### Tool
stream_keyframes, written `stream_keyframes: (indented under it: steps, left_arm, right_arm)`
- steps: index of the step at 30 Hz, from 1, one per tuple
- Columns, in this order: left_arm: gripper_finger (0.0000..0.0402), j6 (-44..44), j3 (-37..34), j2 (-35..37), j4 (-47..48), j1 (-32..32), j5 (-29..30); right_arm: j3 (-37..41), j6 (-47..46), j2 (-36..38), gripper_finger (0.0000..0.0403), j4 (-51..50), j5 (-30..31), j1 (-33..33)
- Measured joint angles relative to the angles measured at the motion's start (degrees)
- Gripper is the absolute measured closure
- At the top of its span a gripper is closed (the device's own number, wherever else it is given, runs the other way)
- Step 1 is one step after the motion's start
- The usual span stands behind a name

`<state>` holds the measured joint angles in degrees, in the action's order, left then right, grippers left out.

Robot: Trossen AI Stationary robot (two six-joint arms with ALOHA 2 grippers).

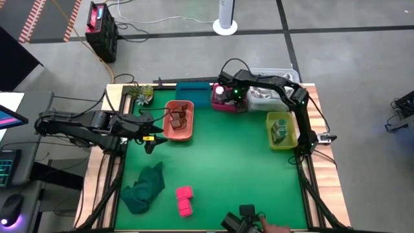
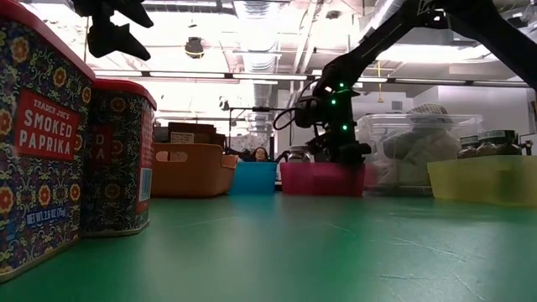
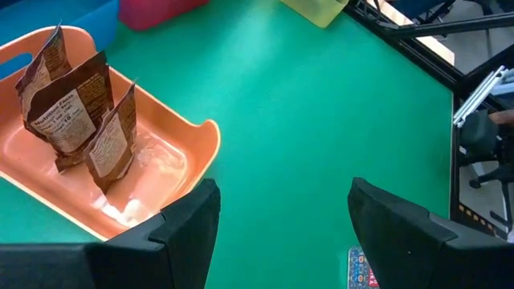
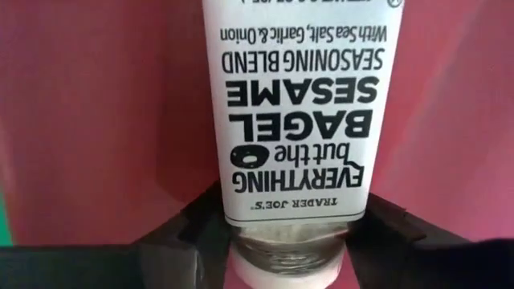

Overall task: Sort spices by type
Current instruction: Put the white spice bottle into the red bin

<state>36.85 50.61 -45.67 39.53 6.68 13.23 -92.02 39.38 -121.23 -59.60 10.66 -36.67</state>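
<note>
While the right claw reaches down into the magenta bin at the far edge of the bench, a jar labelled Everything but the Bagel Sesame seasoning blend sits right between its two dark fingers, its white cap nearest the wrist; the fingers stand close on either side of the jar's neck, but whether they press it cannot be told. That right arm stretches from its base at the bench's right edge, elbow bent, across toward the far middle. The left claw hangs open and empty just beside the orange tray, its arm raised well above the bench along the bench's left side. Three brown spice packets stand upright in the orange tray. Two greenish-lidded jars rest in the yellow bin on the right. Two magenta spice tins lie touching each other on the near part of the bench, next to a crumpled dark green cloth; in the low view they read Smoked Paprika. A blue bin sits between the orange tray and the magenta bin, and a clear tub lies behind the yellow one.
</note>
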Motion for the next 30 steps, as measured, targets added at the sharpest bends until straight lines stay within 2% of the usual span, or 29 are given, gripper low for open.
stream_keyframes:
  steps: [17, 24, 30]
  left_arm:
    - [0.0139, -0.5, 2.6, 0.0, 0.0, 0.0, 0.6]
    - [0.0139, 0.8, 2.6, -0.1, -3.6, 0.0, 0.9]
    - [0.0139, 0.7, 2.6, -0.1, -4.5, 0.0, 5.4]
  right_arm:
    - [-10.9, -4.5, 0.0, 0.0182, -11.2, 3.1, 1.1]
    - [-13.0, -7.1, 0.0, 0.018, -15.5, 5.3, 1.5]
    - [-15.1, -9.3, 0.0, 0.0179, -19.6, 5.4, 2.1]
